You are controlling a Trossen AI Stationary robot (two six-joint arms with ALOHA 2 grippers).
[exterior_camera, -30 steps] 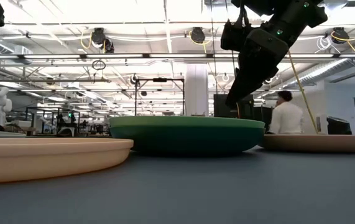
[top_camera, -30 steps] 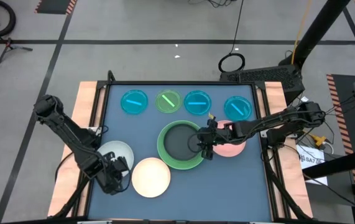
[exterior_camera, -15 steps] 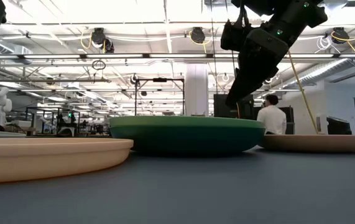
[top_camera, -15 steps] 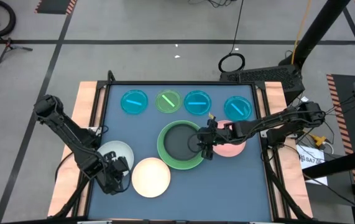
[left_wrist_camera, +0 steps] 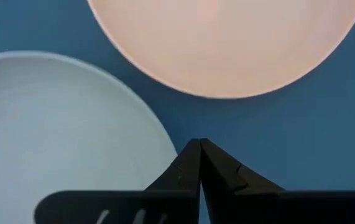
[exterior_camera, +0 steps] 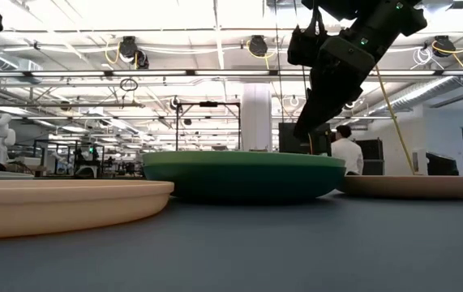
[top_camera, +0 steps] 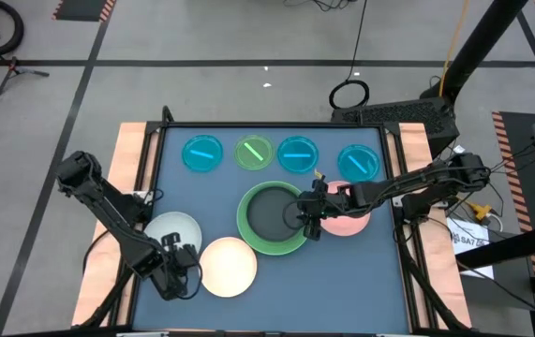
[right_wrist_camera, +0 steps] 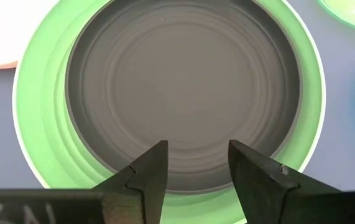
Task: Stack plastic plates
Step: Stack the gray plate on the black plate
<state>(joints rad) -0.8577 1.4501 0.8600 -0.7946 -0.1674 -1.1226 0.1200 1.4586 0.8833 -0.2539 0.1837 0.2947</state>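
My left gripper (top_camera: 179, 273) (left_wrist_camera: 199, 144) is shut, its tips pointing down over the blue mat in the gap between a pale grey plate (top_camera: 175, 227) (left_wrist_camera: 53, 124) and a cream plate (top_camera: 229, 267) (left_wrist_camera: 227, 37). My right gripper (top_camera: 306, 221) (right_wrist_camera: 197, 154) hangs open above a dark grey plate (top_camera: 269, 215) (right_wrist_camera: 183, 87), which lies inside a light green plate (top_camera: 248, 239) (right_wrist_camera: 34, 124). In the low view the right gripper (exterior_camera: 306, 126) is clear of this stack (exterior_camera: 243, 178). A pink plate (top_camera: 349, 223) lies on the mat, partly under the right arm.
Four small translucent plates lie in a row along the far edge: cyan (top_camera: 202, 154), lime (top_camera: 254, 153), cyan (top_camera: 297, 154) and cyan (top_camera: 358, 161). Bare blue mat (top_camera: 342, 281) shows at the near right. A person stands in the room beyond the table (exterior_camera: 349, 150).
My left gripper has moved down only slightly, over the gap between the pale grey and cream plates. The plates have stayed where they were.
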